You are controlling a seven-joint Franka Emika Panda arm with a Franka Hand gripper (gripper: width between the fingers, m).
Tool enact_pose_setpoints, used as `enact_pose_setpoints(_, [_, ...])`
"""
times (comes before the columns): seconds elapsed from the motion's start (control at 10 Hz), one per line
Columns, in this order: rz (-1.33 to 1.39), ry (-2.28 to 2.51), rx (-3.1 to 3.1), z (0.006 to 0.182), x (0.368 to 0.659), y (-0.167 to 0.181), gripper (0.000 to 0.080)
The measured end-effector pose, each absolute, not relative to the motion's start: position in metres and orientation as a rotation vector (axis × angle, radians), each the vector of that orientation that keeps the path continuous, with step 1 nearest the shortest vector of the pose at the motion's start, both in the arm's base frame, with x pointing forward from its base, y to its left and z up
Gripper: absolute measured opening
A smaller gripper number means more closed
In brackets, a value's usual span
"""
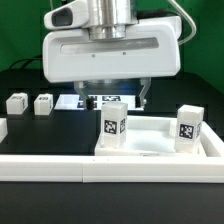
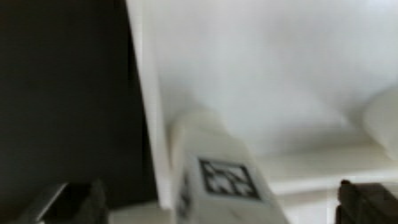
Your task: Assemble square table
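Pincer (image 1: 113,94) hung wide open and empty over an upright leg (image 1: 113,126) on the tabletop (image 1: 60,150). Second leg (image 1: 187,125) stood alongside. Two spare legs (image 1: 43,103) sat on the black surface (image 1: 50,125).

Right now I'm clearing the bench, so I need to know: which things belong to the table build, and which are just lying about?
Belongs to the job: tabletop; upright legs and at it; loose legs and on the black surface; open gripper.
Just lying about: marker board; long white rail in front.
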State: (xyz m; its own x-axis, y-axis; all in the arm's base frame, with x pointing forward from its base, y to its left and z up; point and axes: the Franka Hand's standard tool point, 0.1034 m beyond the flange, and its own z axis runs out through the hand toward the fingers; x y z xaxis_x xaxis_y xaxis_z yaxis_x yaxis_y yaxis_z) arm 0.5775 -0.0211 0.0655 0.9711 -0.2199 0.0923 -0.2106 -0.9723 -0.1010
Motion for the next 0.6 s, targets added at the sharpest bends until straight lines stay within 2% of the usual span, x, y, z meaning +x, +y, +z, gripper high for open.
enact_pose_setpoints(0.1, [-0.130,0.336,-3.039,0.0539,0.5730,-0.0252,0.0649])
enact_pose_setpoints(0.2, [-0.121,0.347,-3.041,0.0502,0.5725,-0.0285,0.0649])
enact_pose_setpoints(0.6, [-0.127,0.348,-3.040,0.0514,0.5734,-0.0284,0.0649])
